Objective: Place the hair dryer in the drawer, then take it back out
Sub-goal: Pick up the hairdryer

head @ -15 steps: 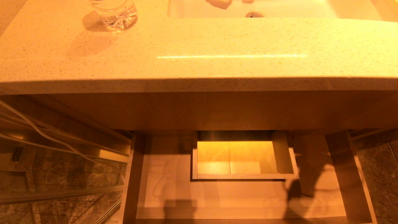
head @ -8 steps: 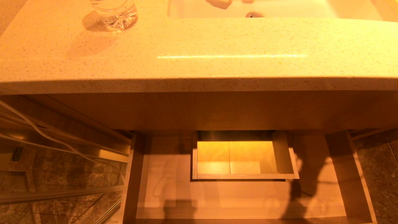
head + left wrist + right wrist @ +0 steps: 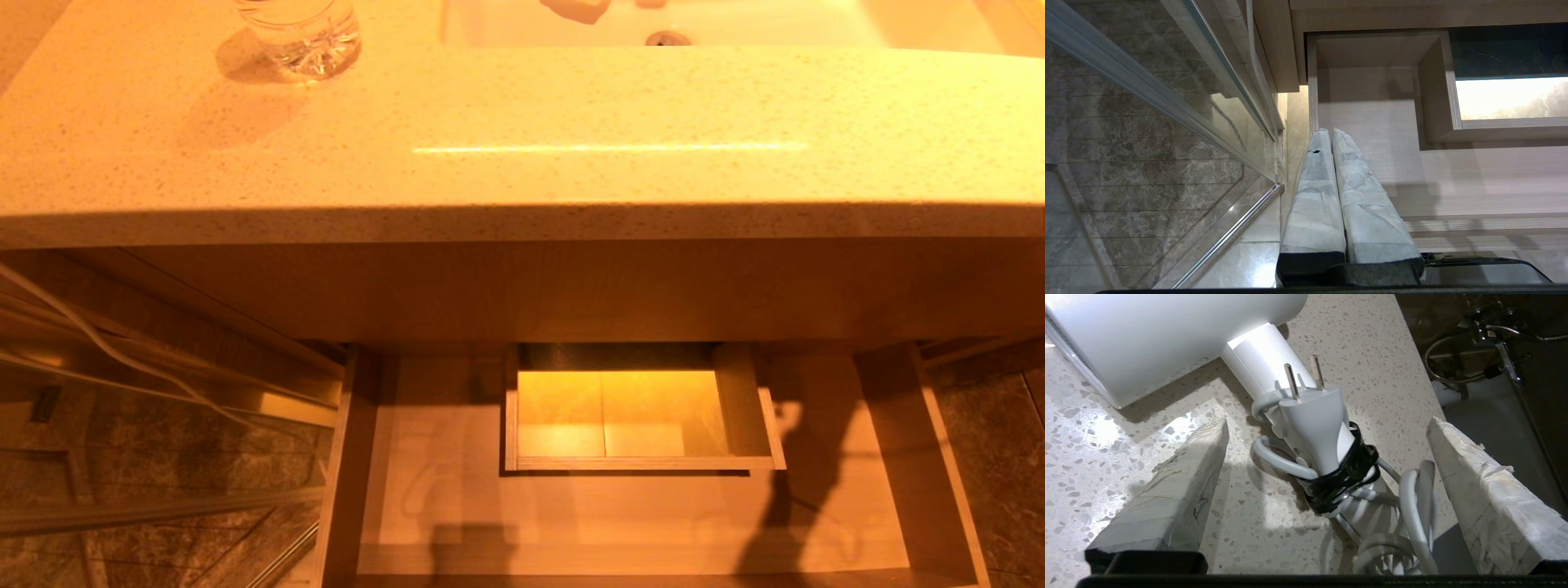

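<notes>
The white hair dryer (image 3: 1167, 339) lies on the speckled countertop (image 3: 1126, 465). Its plug (image 3: 1314, 420) is strapped to the handle by a black band, and its cord is coiled at the handle's end. My right gripper (image 3: 1327, 424) is open, one finger on each side of the handle and nothing gripped. It is outside the head view. The drawer (image 3: 571, 506) stands pulled out below the counter, with its boxed cut-out (image 3: 637, 408) in the middle. My left gripper (image 3: 1331, 131) is shut and empty over the drawer's (image 3: 1372, 106) left edge.
A drinking glass (image 3: 300, 34) stands at the counter's back left, and the sink basin (image 3: 735, 24) is at the back. A glass panel (image 3: 122, 457) with a metal rail stands left of the drawer. A tap with a hose (image 3: 1486, 330) lies beyond the counter edge.
Only the arm's shadow on the drawer's right side has shifted. Drawer, counter and glass are as before.
</notes>
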You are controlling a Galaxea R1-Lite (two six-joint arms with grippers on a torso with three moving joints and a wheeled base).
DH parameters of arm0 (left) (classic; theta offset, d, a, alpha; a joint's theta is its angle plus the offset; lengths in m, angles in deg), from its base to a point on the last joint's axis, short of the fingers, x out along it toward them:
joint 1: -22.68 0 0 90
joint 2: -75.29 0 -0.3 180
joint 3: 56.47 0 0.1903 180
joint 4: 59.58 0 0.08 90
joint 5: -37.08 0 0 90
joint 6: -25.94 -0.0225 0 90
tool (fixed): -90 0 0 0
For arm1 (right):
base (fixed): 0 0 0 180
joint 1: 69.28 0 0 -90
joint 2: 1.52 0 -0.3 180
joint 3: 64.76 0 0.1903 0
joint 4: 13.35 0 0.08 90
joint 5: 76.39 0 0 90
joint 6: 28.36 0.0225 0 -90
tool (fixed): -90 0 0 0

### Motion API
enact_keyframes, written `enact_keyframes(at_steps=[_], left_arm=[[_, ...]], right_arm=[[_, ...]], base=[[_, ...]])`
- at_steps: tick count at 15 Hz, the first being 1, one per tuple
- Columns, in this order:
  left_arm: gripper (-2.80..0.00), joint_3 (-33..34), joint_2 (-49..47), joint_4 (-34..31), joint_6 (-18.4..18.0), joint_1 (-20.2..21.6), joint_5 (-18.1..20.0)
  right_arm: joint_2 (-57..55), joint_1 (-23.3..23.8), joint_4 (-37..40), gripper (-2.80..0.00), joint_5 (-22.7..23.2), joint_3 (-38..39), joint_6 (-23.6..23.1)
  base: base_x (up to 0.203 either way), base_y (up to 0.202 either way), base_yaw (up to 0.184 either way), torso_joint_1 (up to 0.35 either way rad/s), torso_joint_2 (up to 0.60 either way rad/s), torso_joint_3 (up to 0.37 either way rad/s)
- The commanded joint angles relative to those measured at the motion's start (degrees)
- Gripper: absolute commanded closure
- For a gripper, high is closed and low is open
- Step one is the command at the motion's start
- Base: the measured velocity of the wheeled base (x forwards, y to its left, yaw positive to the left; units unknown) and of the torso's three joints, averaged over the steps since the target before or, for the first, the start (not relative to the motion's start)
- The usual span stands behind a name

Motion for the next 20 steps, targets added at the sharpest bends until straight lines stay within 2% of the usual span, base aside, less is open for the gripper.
enact_keyframes(at_steps=[1,7,11,13,20], left_arm=[[0.00,0.09,0.00,0.01,0.07,0.00,-0.01],[0.00,0.09,0.00,0.01,-0.02,0.00,-0.01],[0.00,0.09,0.00,0.01,0.07,0.00,-0.01],[0.00,0.09,0.00,0.01,-0.02,0.00,-0.01],[0.00,0.09,0.00,0.01,-0.01,0.00,-0.01]], right_arm=[[-1.68,0.09,-0.58,-2.80,0.84,-0.41,-0.01],[-3.96,0.09,-0.91,-2.80,1.00,0.26,0.00],[-7.40,0.06,0.08,-2.80,1.91,-4.63,0.00],[-9.00,0.09,3.38,-2.80,3.74,-7.38,-0.51],[-9.19,0.30,18.50,-2.80,3.54,-9.22,-0.10]], base=[[0.000,0.000,0.000,0.000,0.00,0.000],[0.000,0.000,0.000,0.000,0.00,0.000],[0.000,0.000,0.000,0.000,0.00,0.000],[0.000,0.000,0.000,0.000,0.00,0.000],[0.000,0.000,0.000,0.000,0.00,0.000]])
